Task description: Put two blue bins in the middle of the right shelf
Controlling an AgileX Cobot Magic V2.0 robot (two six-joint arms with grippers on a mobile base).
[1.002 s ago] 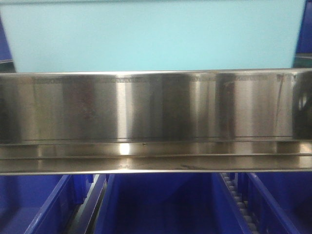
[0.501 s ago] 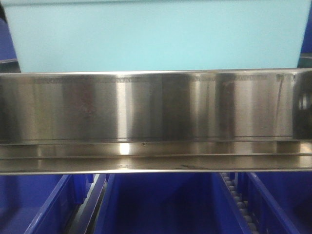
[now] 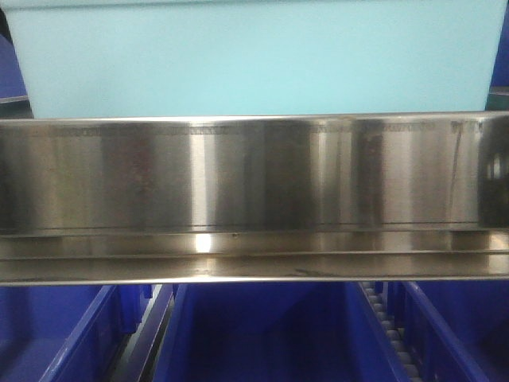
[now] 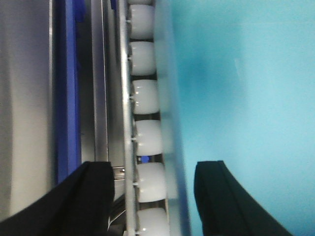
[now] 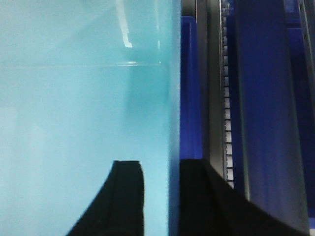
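Since the light blue bin [image 3: 254,60] is seen just above the steel shelf rail [image 3: 254,175], the step in hand is judged to be its placing on the shelf. One side wall is straddled by the left gripper [image 4: 155,169], the opposite wall by the right gripper [image 5: 161,169]. Whether either wall is clamped cannot be told. White rollers [image 4: 147,137] lie between the left gripper's outer finger and the wall. A level, matched advance of both arms is called for next.

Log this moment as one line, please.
light blue bin above steel shelf rail | left gripper straddles its wall | right gripper straddles its wall | grip unconfirmed
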